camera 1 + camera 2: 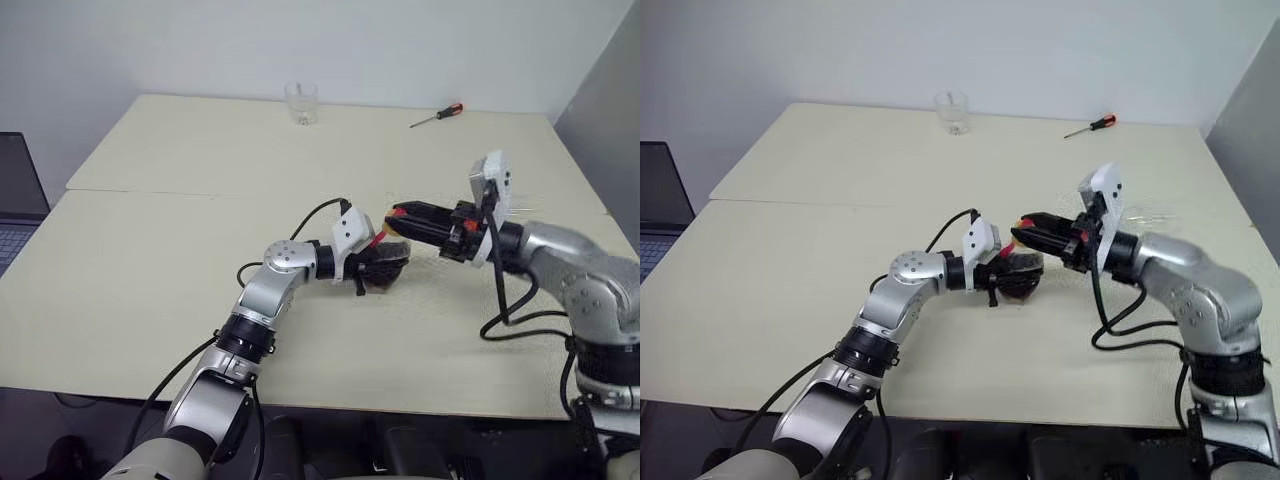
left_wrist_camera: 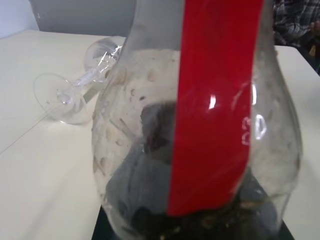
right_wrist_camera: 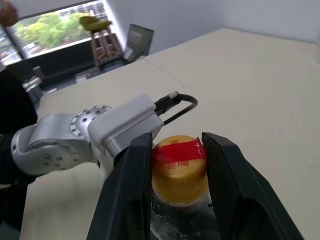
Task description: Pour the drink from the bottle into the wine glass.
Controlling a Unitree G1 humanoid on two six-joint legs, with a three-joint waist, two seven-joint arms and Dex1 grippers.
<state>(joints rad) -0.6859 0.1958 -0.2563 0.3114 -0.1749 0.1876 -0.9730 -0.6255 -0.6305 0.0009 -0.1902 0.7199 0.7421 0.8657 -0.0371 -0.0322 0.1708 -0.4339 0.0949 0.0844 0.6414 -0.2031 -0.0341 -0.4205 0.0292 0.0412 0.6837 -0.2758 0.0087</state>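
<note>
Head views: the left gripper (image 1: 385, 262) is clamped round the bottle (image 1: 388, 255) above the table (image 1: 200, 200), its body mostly hidden; the right gripper (image 1: 398, 217) reaches its top. Left wrist view: bottle close up, base cut off, the drink (image 2: 150, 200) low inside; the wine glass (image 2: 80, 87) lies tipped behind. Right wrist view: fingers (image 3: 127, 195) pinch the yellow cap (image 3: 179, 170)

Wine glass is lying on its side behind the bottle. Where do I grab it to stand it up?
Grip the thin stem, between the round foot and the bowl. The wine glass lies tipped over on the table, so its stem is level; probably come from above, fingers straddling it.
</note>
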